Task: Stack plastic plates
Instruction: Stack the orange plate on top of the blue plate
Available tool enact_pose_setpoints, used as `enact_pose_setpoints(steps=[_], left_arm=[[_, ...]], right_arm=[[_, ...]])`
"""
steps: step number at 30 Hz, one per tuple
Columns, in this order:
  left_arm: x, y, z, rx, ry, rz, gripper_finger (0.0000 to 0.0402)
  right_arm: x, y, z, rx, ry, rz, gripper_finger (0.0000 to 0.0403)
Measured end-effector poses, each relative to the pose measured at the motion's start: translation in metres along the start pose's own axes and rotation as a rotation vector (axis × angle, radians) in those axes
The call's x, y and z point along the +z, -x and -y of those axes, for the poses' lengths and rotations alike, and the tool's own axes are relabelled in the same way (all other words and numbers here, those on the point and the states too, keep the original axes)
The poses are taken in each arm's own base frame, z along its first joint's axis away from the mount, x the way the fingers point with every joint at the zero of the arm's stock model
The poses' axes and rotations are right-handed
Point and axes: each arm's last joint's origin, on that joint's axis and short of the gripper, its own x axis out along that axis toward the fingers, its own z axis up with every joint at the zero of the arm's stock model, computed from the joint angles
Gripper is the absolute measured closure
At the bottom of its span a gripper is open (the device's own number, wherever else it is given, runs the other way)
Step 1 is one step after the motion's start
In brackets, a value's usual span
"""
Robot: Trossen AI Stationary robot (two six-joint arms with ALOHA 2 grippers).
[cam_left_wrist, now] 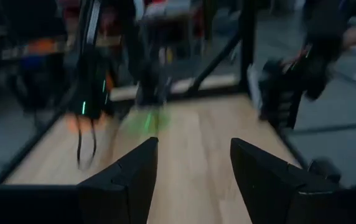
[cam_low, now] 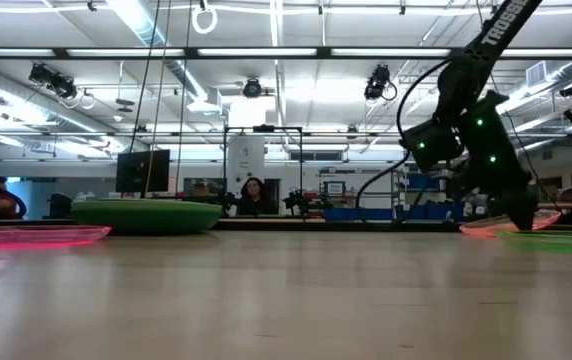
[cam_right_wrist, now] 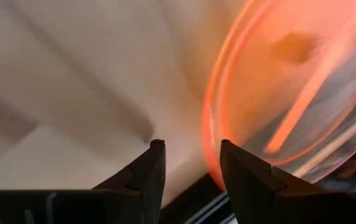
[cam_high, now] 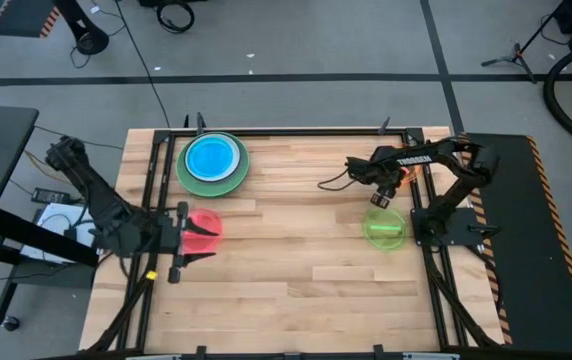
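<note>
Reaching toward the translucent orange round plastic plate (cam_right_wrist: pixel 290 93) near the table's right edge, the right gripper (cam_high: pixel 381 195) is hovering with its fingers partly apart beside the plate's rim and gripping nothing yet. This plate is lying just beside the translucent lime round plastic plate (cam_high: pixel 385 226). The left gripper (cam_high: pixel 188 235) is waiting over the translucent red round plastic plate (cam_high: pixel 206 224) near the left edge, fingers parted and empty. The stack, a translucent blue plate (cam_high: pixel 212 157) on a large green plate (cam_high: pixel 188 177), is sitting near the far left corner. Judged step: picking up the orange plate. Next, the fingers need to straddle the rim before closing.
</note>
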Motion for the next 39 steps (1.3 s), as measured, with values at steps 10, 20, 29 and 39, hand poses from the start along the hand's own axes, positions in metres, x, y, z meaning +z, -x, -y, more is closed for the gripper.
enact_pose_setpoints(steps=[10, 20, 29, 39], left_arm=[[0.016, 0.012, -0.005, 0.015, 0.005, 0.114, 0.0211], [0.009, 0.002, -0.017, 0.195, -0.049, 0.055, 0.0212], [-0.036, -0.049, -0.026, 0.393, -0.143, -0.153, 0.0192], [-0.072, -0.116, -0.032, 0.362, -0.328, -0.285, 0.013]], right_arm=[[0.021, -0.04, -0.005, -0.2, 0.271, -0.234, 0.0253], [0.041, -0.02, 0.007, -0.275, 0.217, -0.141, 0.0391], [0.011, 0.049, -0.006, -0.377, 0.343, 0.121, 0.0396], [-0.034, 0.109, -0.051, -0.11, 0.577, 0.545, 0.0397]])
